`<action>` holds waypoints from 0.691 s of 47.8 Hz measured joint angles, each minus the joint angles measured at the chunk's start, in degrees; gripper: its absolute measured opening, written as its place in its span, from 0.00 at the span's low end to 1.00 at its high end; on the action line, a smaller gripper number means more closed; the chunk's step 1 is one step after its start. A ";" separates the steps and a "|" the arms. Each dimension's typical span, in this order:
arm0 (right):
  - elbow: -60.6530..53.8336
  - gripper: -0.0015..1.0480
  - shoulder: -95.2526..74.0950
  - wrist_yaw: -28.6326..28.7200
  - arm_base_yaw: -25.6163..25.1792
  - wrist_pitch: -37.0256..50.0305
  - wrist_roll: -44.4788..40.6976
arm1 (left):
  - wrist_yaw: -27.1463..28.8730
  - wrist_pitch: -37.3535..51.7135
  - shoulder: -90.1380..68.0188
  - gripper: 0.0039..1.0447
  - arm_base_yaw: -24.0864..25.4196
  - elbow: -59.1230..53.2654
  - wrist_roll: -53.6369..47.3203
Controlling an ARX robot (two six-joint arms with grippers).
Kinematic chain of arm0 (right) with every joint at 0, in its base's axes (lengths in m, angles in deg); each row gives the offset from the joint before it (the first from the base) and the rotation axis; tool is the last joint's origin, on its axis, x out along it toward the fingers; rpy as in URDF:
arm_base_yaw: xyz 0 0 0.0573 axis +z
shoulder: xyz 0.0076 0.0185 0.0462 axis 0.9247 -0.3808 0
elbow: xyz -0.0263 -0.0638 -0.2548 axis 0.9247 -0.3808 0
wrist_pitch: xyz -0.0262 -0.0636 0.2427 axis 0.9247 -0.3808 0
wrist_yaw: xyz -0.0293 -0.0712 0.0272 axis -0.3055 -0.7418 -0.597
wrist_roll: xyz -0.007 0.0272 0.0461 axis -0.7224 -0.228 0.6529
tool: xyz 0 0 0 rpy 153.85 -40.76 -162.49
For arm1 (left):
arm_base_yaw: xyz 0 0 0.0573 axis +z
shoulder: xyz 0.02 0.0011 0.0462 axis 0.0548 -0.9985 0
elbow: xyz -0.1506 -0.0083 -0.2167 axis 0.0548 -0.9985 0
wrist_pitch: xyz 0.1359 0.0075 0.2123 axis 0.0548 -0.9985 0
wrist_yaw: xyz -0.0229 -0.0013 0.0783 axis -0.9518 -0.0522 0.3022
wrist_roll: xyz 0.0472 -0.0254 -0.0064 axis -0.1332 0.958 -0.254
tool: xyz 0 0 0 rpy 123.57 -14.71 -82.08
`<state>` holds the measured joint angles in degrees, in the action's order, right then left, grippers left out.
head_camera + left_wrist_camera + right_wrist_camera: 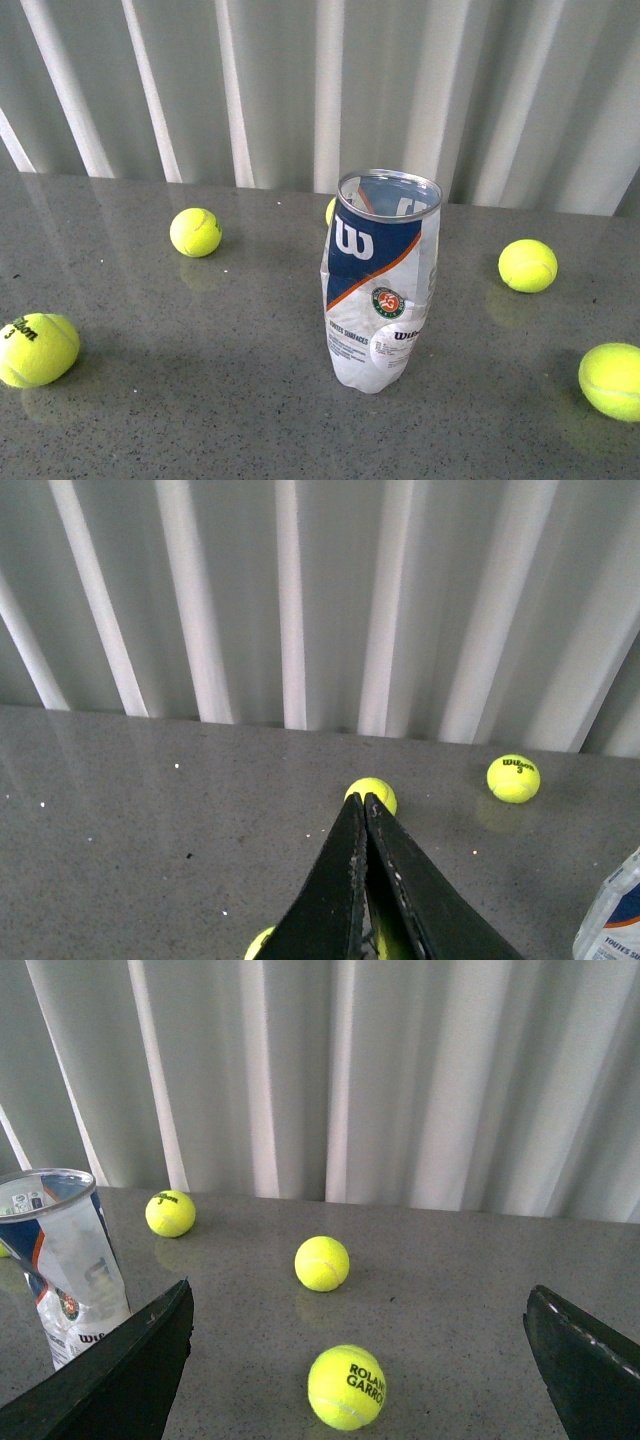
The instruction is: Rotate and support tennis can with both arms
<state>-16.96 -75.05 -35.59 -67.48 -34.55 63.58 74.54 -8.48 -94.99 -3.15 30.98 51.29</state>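
The tennis can stands upright in the middle of the grey table, dented clear plastic with a metal rim and a blue-white-orange Wilson label. Neither arm shows in the front view. In the left wrist view my left gripper is shut and empty, its fingers pressed together, and only a corner of the can shows at the frame edge. In the right wrist view my right gripper is open wide and empty, and the can stands beside one finger, apart from it.
Yellow tennis balls lie around the can: two on the left, two on the right, one partly hidden behind the can. A ball marked Roland Garros lies between my right fingers. A white curtain hangs behind the table.
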 joint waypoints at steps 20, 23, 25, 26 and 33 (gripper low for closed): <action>0.00 0.93 0.00 0.00 0.00 0.00 0.00 | 0.02 1.27 9.77 0.03 0.00 -11.13 0.39; 0.00 0.93 0.00 0.00 0.00 0.00 -0.02 | 0.02 0.96 10.88 0.03 0.00 -11.89 0.42; 0.00 0.93 0.00 0.00 0.00 0.00 0.00 | 0.02 0.79 11.54 0.03 0.00 -12.33 0.42; 0.00 0.93 0.00 -0.02 0.00 0.00 0.00 | 0.02 0.61 12.00 0.03 0.00 -12.61 0.42; 0.00 0.93 0.00 0.00 0.00 0.00 0.00 | 0.02 -0.70 15.06 0.03 0.00 -14.38 0.42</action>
<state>-16.96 -75.05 -35.59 -67.48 -34.55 63.58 74.56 -9.18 -79.93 -3.15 16.60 51.70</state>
